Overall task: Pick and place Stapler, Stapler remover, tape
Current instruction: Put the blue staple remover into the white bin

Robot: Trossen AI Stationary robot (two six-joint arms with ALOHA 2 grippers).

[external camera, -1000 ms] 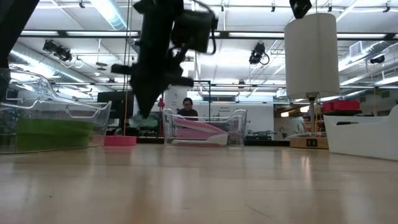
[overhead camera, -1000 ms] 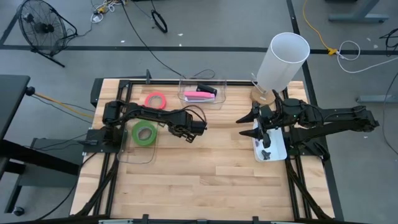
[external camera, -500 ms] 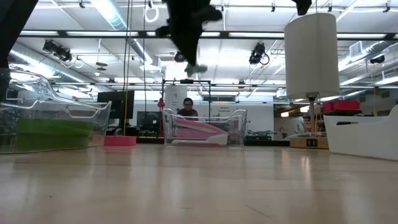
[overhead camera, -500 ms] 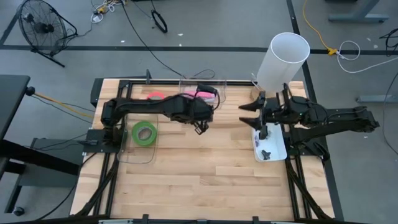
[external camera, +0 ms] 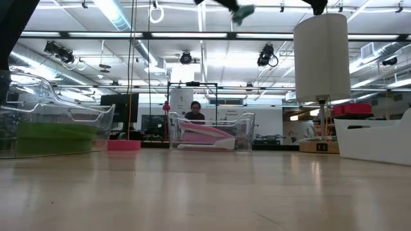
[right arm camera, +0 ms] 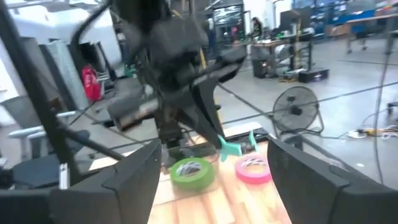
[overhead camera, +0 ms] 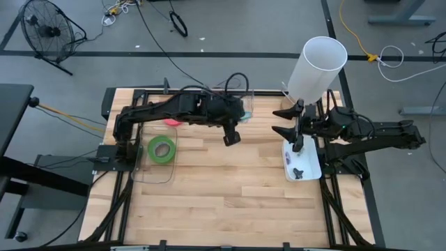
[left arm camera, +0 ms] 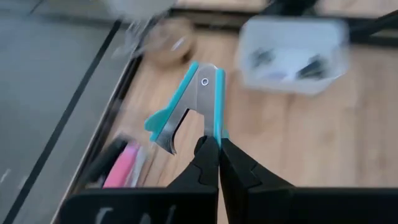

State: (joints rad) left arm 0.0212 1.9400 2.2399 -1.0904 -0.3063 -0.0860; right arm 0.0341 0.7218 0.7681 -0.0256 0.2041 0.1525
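My left gripper (overhead camera: 231, 137) is shut on a teal and metal staple remover (left arm camera: 189, 102), high above the middle of the table; the remover also shows at the top of the low view (external camera: 243, 11). My right gripper (overhead camera: 284, 122) is open and empty, above the white tray (overhead camera: 311, 167) at the right. A green tape roll (overhead camera: 162, 148) lies flat in a clear tray (overhead camera: 150, 171) at the left. A pink tape roll (overhead camera: 171, 121) lies on the table, half hidden by my left arm. A pink stapler (external camera: 202, 135) lies in a clear bin (external camera: 247, 131) at the far edge. My left gripper pinches the free end of one teal handle of the staple remover (left arm camera: 218, 129) between its two fingers. The remover sticks out past the fingertips, its metal jaws and second handle free. It is lifted clear of the table.
A tall white cylinder on a wooden base (overhead camera: 317, 66) stands at the far right corner, close to my right arm. The white tray holds small black items (overhead camera: 298, 173). The near half of the wooden table (overhead camera: 230, 202) is bare wood.
My left gripper has risen and gone toward the table's right and far edges with the staple remover, out over the middle of the table; the remover has moved up to the top edge of the low view. My right gripper has gone a little toward the far edge.
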